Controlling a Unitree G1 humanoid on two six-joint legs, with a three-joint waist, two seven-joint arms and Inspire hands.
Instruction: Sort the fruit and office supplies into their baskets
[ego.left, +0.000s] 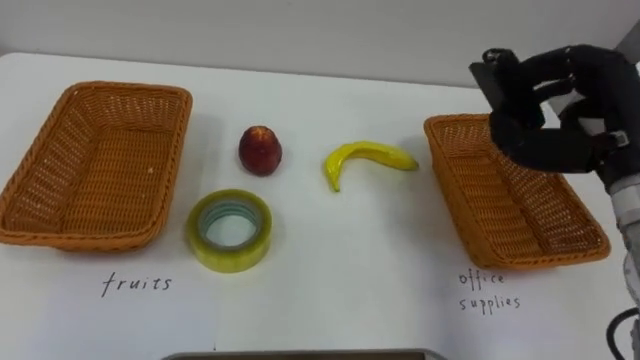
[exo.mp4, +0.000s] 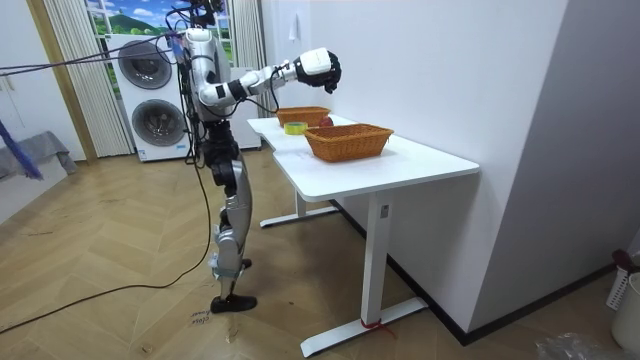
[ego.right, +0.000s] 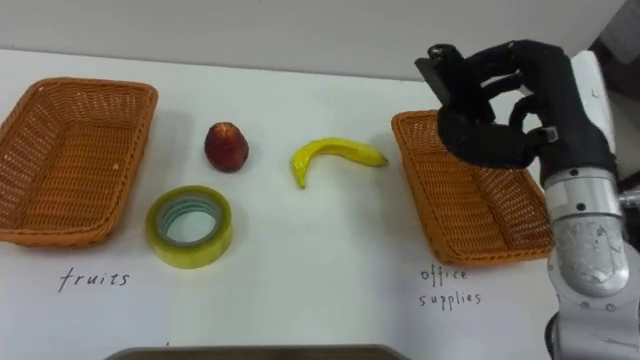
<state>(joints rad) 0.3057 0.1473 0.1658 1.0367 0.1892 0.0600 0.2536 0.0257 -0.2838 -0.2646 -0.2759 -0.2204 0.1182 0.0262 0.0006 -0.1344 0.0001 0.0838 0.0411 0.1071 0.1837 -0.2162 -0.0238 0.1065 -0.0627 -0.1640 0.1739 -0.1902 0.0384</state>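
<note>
My right hand (ego.left: 570, 115) hovers above the far end of the right wicker basket (ego.left: 505, 215), which is marked for office supplies. Its fingers are curled round a small black boxy thing (ego.left: 494, 72). A red apple (ego.left: 260, 150) and a yellow banana (ego.left: 365, 160) lie on the white table between the two baskets. In front of the apple lies a yellow-green tape roll (ego.left: 230, 230). The left basket (ego.left: 100, 170), marked for fruits, holds nothing. In the room view the raised hand (exo.mp4: 320, 68) is well above the table.
I stand at the long side of the white table (exo.mp4: 420, 165), with a wall behind it. Two washing machines (exo.mp4: 150, 100) stand behind me. A dark strip (ego.left: 300, 354) runs along the table's near edge.
</note>
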